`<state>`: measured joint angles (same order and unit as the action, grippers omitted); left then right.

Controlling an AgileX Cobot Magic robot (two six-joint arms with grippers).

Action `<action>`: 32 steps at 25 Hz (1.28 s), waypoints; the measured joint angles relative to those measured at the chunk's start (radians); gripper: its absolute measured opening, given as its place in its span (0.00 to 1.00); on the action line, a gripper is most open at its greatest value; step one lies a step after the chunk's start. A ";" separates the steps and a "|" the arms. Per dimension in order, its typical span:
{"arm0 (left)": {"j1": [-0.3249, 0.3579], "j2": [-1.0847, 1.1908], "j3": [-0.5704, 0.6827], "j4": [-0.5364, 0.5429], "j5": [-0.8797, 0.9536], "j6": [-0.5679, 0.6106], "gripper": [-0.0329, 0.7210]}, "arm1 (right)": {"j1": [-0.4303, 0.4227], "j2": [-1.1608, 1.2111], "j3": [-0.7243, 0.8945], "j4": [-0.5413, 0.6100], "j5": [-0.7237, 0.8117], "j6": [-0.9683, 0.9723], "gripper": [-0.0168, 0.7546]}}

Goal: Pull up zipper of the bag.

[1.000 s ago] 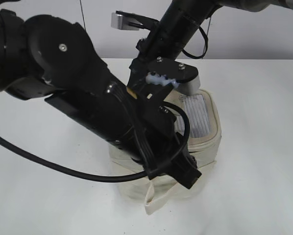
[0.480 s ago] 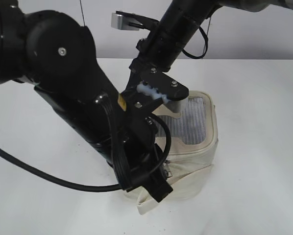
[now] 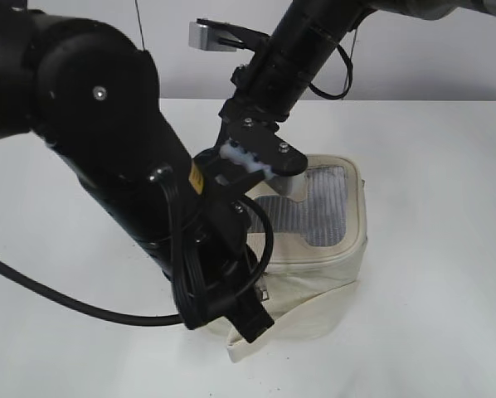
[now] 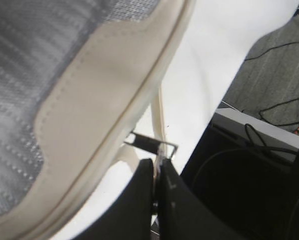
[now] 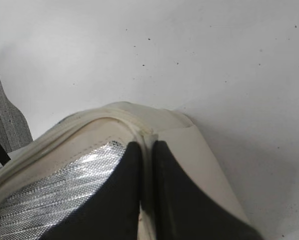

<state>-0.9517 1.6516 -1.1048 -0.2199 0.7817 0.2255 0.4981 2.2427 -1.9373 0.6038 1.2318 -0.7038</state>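
Observation:
The cream bag with a grey mesh top stands on the white table. My left gripper is low at the middle of the bag's front. In the left wrist view its jaws are shut on the zipper's thin silver metal pull, just below the bag's top rim. My right gripper comes down from behind onto the bag's rear left rim. In the right wrist view its jaws are shut on the bag's rim seam beside the mesh panel.
The loose cream strap band hangs out at the bag's front, under my left gripper. The white table spreads to the right and behind. My bulky left arm hides the table's left. Beyond the table edge lie floor cables.
My left arm has swung left and down along the bag's front, the gripper moving from its right to its middle. More of the mesh top shows now. The right gripper has kept its hold on the rim.

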 joint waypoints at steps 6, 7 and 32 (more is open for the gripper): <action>0.000 -0.001 0.000 -0.024 -0.003 -0.024 0.04 | 0.000 0.000 -0.001 -0.002 -0.001 0.020 0.07; 0.000 -0.001 0.000 -0.045 -0.007 -0.025 0.05 | 0.000 0.000 -0.001 -0.002 -0.001 0.020 0.07; 0.235 0.033 -0.363 0.064 0.007 0.095 0.68 | -0.163 -0.178 0.011 -0.139 -0.010 0.213 0.61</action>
<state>-0.7170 1.6850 -1.4682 -0.1559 0.7883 0.3200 0.3351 2.0646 -1.9263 0.4650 1.2217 -0.4909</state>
